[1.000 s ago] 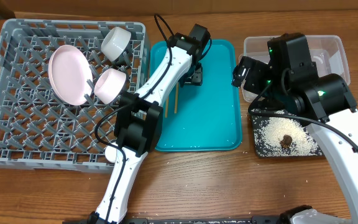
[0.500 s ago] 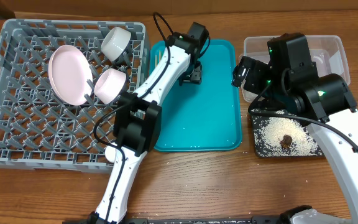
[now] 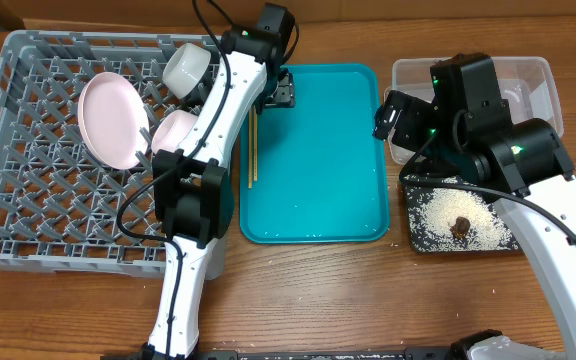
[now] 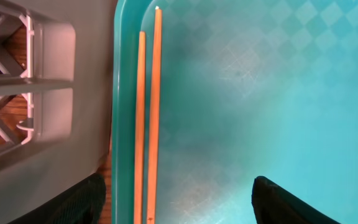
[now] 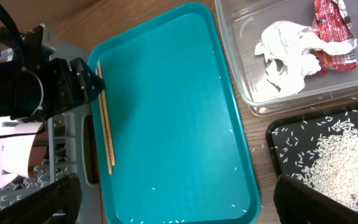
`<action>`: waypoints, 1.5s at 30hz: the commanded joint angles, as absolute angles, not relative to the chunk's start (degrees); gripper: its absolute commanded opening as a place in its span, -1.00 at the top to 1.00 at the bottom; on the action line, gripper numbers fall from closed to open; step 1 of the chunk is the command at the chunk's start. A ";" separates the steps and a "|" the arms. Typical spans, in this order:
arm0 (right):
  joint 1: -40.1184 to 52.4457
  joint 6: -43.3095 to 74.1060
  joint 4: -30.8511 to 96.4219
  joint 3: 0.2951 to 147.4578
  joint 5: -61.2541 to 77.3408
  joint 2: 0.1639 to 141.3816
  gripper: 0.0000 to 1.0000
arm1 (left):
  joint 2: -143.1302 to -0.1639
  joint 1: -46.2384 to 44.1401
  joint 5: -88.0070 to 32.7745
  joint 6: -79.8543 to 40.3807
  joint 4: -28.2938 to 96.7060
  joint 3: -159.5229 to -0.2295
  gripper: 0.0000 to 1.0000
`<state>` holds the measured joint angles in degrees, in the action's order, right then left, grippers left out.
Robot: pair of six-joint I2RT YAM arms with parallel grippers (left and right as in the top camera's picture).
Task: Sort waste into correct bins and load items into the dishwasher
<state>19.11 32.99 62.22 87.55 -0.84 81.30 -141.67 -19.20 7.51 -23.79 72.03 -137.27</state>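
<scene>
The left gripper stood with jaws wide apart above two thin wooden chopsticks lying along the left edge of the teal plastic tray. The right gripper gaped empty.

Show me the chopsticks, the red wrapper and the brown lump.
chopsticks (image 4: 156, 112), left wrist view, middle of the right stick.
red wrapper (image 5: 329, 18), right wrist view, its upper half.
brown lump (image 3: 461, 226), overhead view, its centre.
</scene>
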 commanded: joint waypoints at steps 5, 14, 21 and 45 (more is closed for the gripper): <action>18.94 32.95 62.00 87.37 -1.23 81.19 -1.00 | -143.15 -19.77 7.44 -23.07 71.46 -137.67 -0.59; 18.94 32.95 62.00 87.37 -1.23 81.19 -1.00 | -143.15 -19.86 7.44 -23.14 69.93 -135.28 -0.58; 18.94 32.95 62.00 87.37 -1.23 81.21 -1.00 | -143.15 -20.01 7.42 -23.11 66.92 -130.80 -0.56; 18.94 32.95 62.00 87.37 -1.23 81.21 -1.00 | -143.13 -20.99 7.49 -24.56 61.49 -123.04 -0.56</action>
